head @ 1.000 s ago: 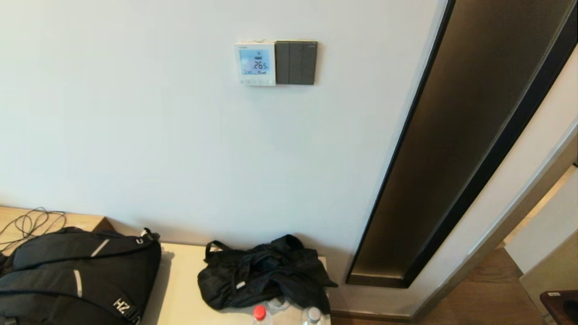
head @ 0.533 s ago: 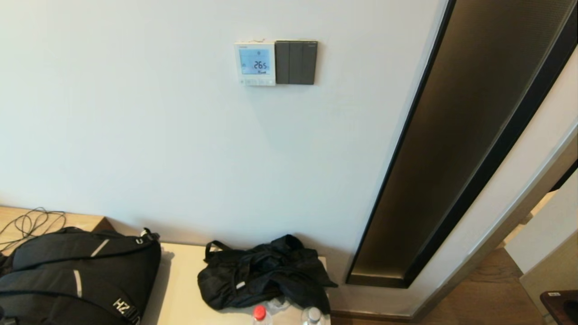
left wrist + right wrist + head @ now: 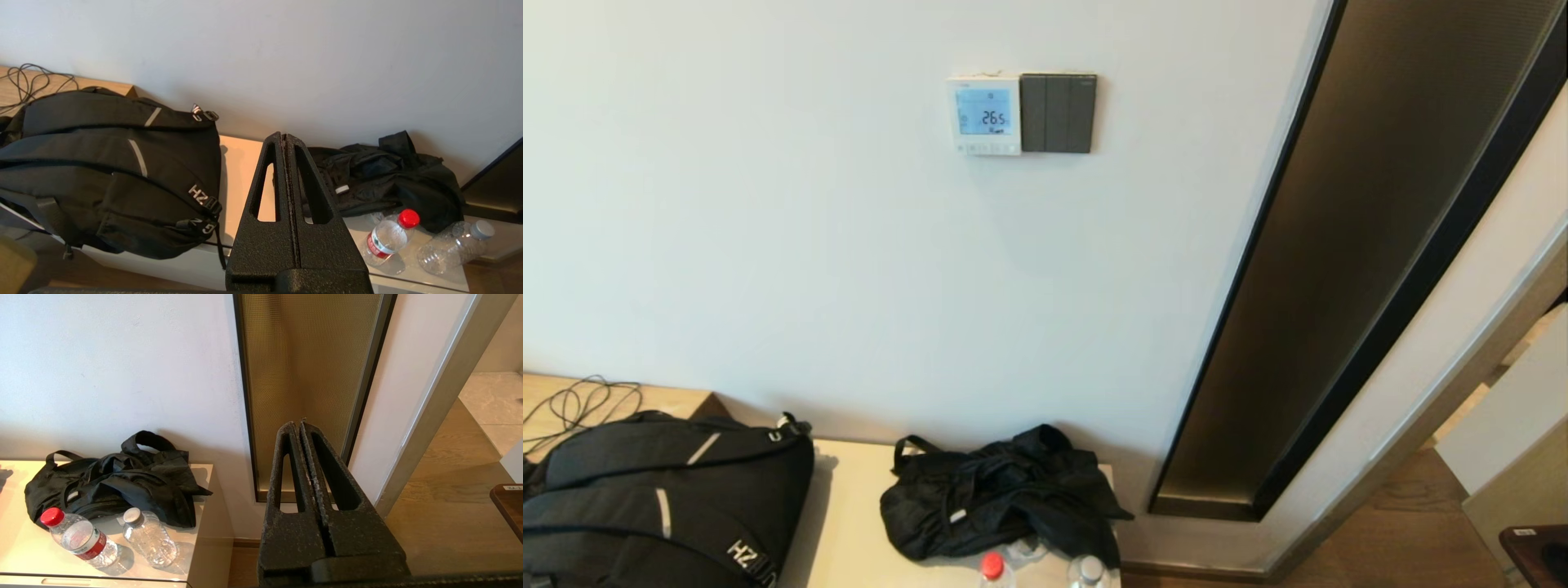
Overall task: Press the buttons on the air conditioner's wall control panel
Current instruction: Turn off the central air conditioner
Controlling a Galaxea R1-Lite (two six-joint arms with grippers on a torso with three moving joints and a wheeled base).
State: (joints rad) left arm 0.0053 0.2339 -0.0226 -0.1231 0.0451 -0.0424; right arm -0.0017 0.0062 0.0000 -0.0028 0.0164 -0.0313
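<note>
The white air conditioner control panel (image 3: 984, 115) hangs high on the wall, its lit blue screen reading 26.5, with a row of small buttons (image 3: 988, 149) along its lower edge. A dark grey switch plate (image 3: 1058, 113) sits right beside it. Neither arm shows in the head view. My left gripper (image 3: 284, 137) is shut and empty, low in front of the cabinet. My right gripper (image 3: 297, 425) is shut and empty, low in front of the gold panel (image 3: 302, 375). The control panel is out of view in both wrist views.
A low cabinet (image 3: 849, 523) below the panel holds a black backpack (image 3: 662, 498), a crumpled black bag (image 3: 1005, 490) and two plastic bottles (image 3: 388, 239) (image 3: 453, 247). A tall dark-framed gold panel (image 3: 1364, 245) runs down the wall on the right. Cables (image 3: 572, 404) lie at far left.
The screen of the control panel shows fewer symbols now than a second ago; the 26.5 reading stays. Neither arm has come into the head view.
</note>
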